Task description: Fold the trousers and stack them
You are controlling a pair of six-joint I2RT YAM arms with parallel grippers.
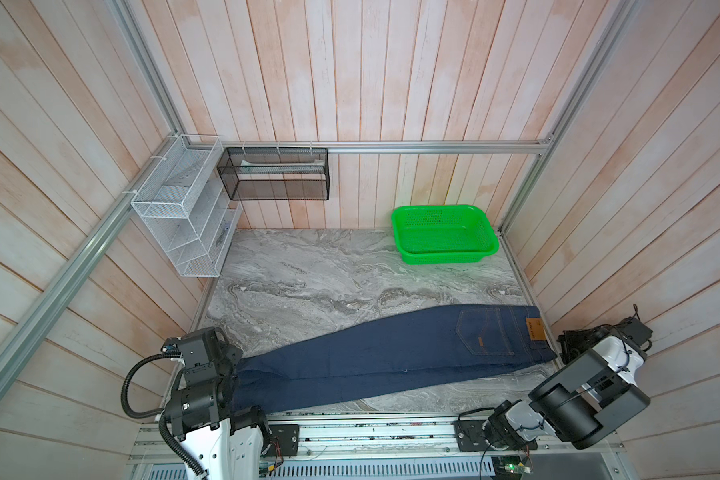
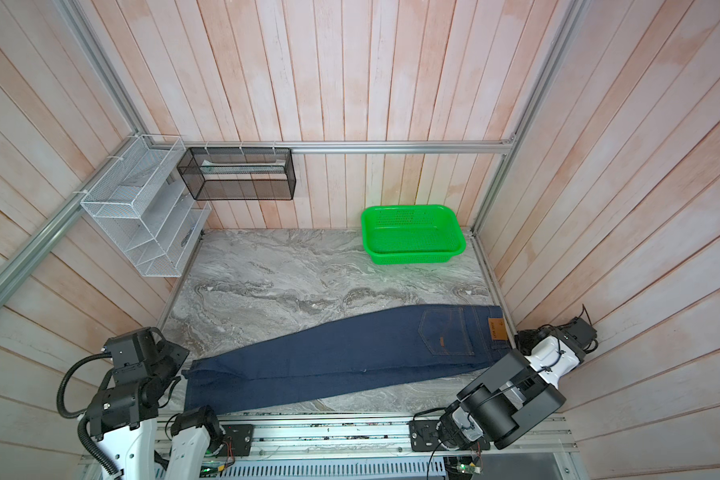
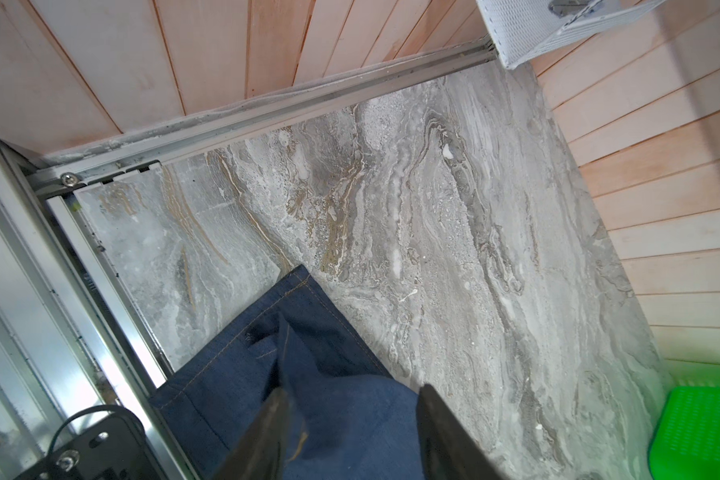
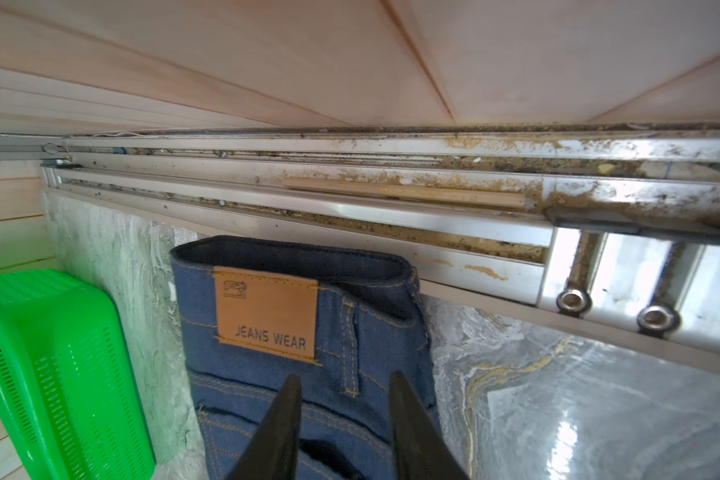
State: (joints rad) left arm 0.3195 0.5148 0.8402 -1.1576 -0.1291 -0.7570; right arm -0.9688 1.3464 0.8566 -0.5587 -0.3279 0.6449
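Note:
The trousers (image 1: 391,357) (image 2: 350,357) are dark navy jeans, lying flat with one leg over the other across the near part of the marble table (image 1: 308,282). The waist and its brown patch (image 4: 267,316) are at the right wall, the hems (image 3: 267,357) at the left front corner. My left gripper (image 3: 354,388) hovers over the hem end, fingers apart, with a slight hump of denim under them. Over the waistband near a belt loop is my right gripper (image 4: 345,375), also open and holding nothing. In both top views the wrists hide the fingertips.
A green plastic basket (image 1: 408,245) (image 2: 371,232) stands empty at the back right, close to the waistband. A white wire rack (image 1: 184,216) and a black mesh rack (image 1: 275,174) hang on the back left walls. Aluminium rails (image 4: 391,216) border the table.

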